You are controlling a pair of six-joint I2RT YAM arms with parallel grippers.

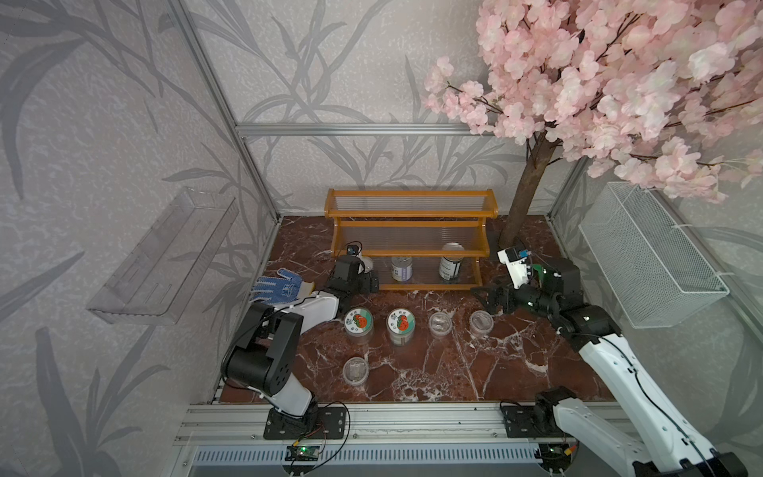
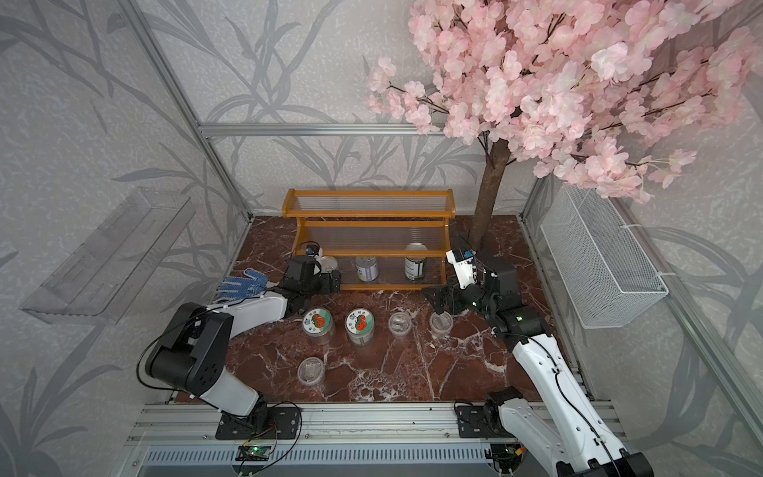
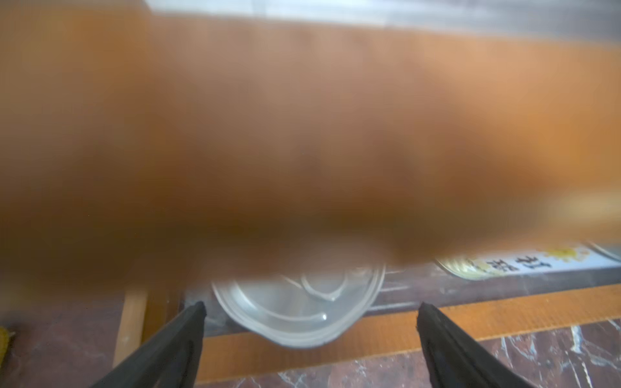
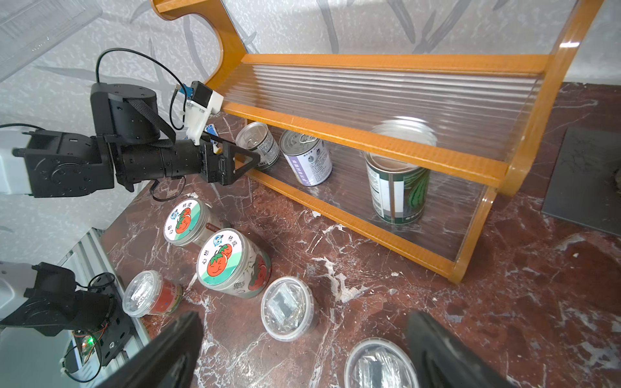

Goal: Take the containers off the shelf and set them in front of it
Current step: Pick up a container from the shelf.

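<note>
The orange-brown shelf (image 1: 408,212) (image 2: 367,210) (image 4: 369,141) stands at the back. Three silver cans are on its lowest tier: left (image 2: 329,264) (image 4: 258,142), middle (image 1: 401,268) and right (image 1: 450,264). My left gripper (image 1: 373,281) (image 3: 311,309) (image 4: 250,161) is open at the left can (image 3: 299,302), whose top lies just beyond the fingertips. On the marble in front stand two tomato-lid jars (image 1: 358,324) (image 1: 400,326) and three clear cups (image 1: 440,323) (image 1: 481,322) (image 1: 356,370). My right gripper (image 1: 483,299) (image 4: 304,315) hovers open over the rightmost cup (image 4: 379,366), holding nothing.
A blue-dotted glove (image 1: 276,287) lies left of the shelf behind the left arm. The tree trunk (image 1: 524,198) rises at the shelf's right end, on a dark base plate (image 4: 584,174). A wire basket (image 1: 652,256) hangs on the right wall, a clear acrylic shelf (image 1: 165,256) on the left.
</note>
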